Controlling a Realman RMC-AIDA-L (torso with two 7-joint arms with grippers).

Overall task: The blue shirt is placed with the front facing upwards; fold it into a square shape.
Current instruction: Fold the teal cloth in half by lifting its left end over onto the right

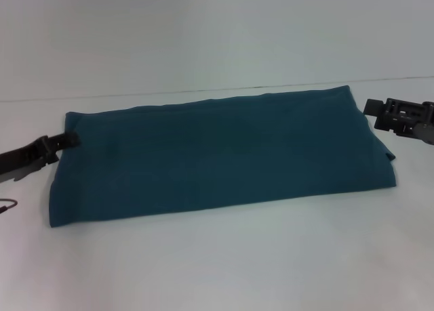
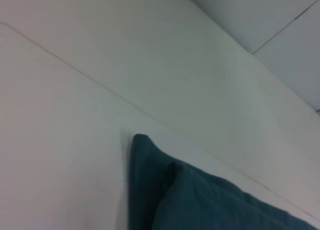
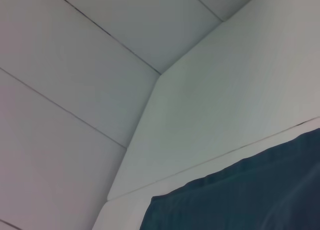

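Left gripper (image 1: 68,140) — dark, near-black, long and slim, flat-sided like a bar; a blocky clamp-like section partway along, lighter grey edge on the lower side. A thin dark cable loop (image 1: 7,205) with a reddish tint shows below it at the picture's edge.

Right gripper (image 1: 371,108) — black, chunkier, built of stacked boxy parts with small notches and pale highlights on top; behind it a rounded grey housing (image 1: 426,132). No lettering or markings legible on either.

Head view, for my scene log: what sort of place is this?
Probably a lab test bench: a bare white table, plain pale wall panels behind, and one folded blue shirt between two robot arms.
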